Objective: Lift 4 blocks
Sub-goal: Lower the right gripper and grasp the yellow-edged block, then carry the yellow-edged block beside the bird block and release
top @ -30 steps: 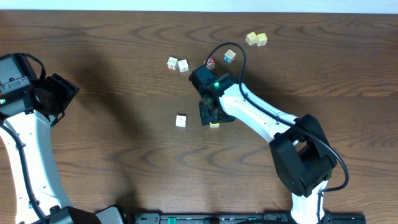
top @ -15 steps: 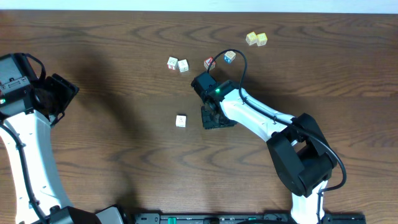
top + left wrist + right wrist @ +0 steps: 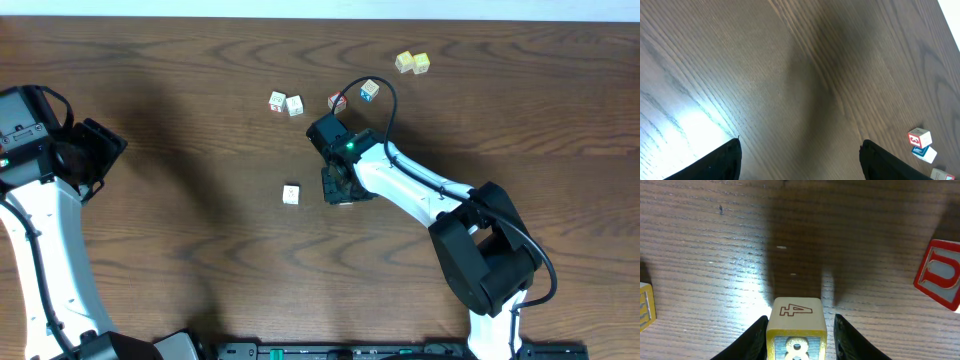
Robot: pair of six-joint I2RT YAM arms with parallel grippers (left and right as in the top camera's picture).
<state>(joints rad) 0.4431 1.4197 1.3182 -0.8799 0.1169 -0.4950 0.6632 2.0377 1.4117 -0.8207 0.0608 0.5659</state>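
table (image 3: 180,60) has plenty of bare room left and bottom of frame. left gripper (image 3: 800,144) parked far left, jaws spread, empty. right gripper (image 3: 340,188) mid-frame, jaws hugging the yellow-faced block (image 3: 796,325), can't tell if clamped. my read: none lifted yet. left to do: lone cream block (image 3: 290,194), cream pair (image 3: 278,101) above. red cube (image 3: 940,272) sits near, mind it.

The table (image 3: 180,120) is dark brown wood with a strong grain, smooth enough to throw back a bright sheen under the wrist cameras. The block (image 3: 796,325) between the fingers (image 3: 756,340) of the right gripper (image 3: 800,330) is pale wood with a matt cream top printed in thin red line, while the red-faced cube (image 3: 940,275) wears smooth, slightly glossy paint. Those fingers look like matt black plastic, and the right arm's shell (image 3: 410,190) is smooth, glossy white plastic.
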